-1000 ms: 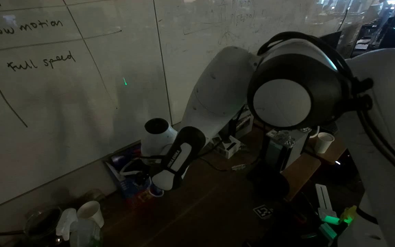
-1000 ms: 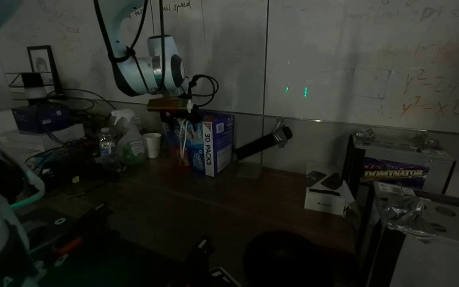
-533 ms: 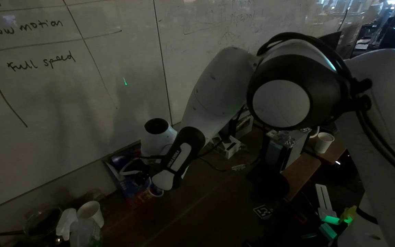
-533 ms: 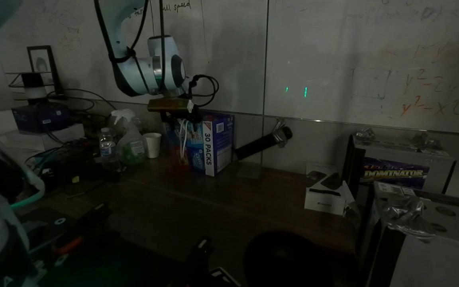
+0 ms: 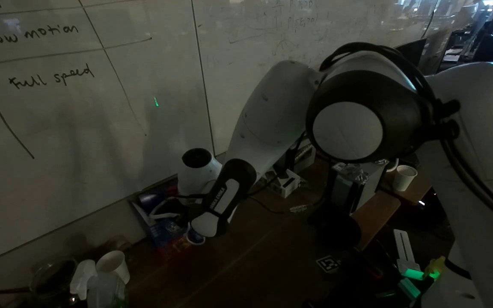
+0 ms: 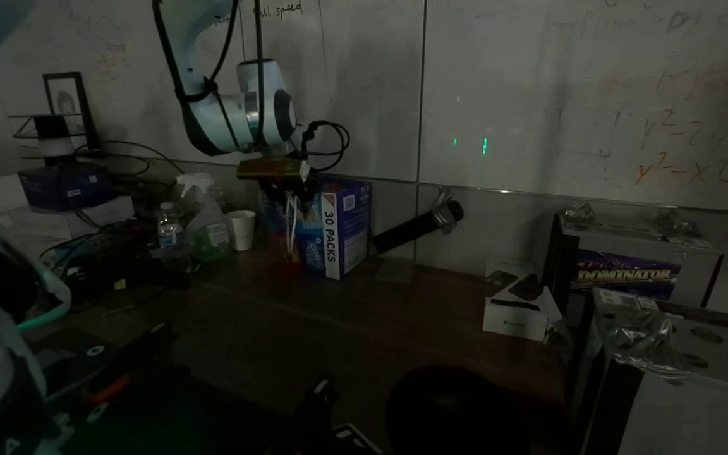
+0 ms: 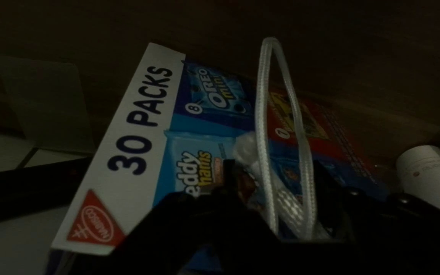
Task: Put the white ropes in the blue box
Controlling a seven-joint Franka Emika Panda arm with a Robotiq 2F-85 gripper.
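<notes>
In an exterior view my claw (image 6: 289, 193) is closing on the white ropes (image 6: 291, 224), which are showing below it, long axis upright, before the printed face of the blue box (image 6: 346, 230). The box is standing near the back edge of the bench (image 6: 364, 322), and I am judging that the ropes are outside it, on the side facing the bench's front edge.

In an exterior view my wrist (image 5: 221, 201) is covering part of the box, below the whiteboard (image 5: 71, 179) running along that back edge; the ropes I am not making out for certain.

In the wrist view the strands are passing up between my fingers (image 7: 229, 172). The box's mouth is not showing; I am guessing it is lying behind the claw, toward the back edge, so the coming move is likely calling for a lift and a shift that way before letting go. The ropes are looking thin and woven, forming one long narrow loop, with a thicker braided length and a pale, blurred lump showing behind it. A white cup (image 7: 428, 177) is standing near the box.
</notes>
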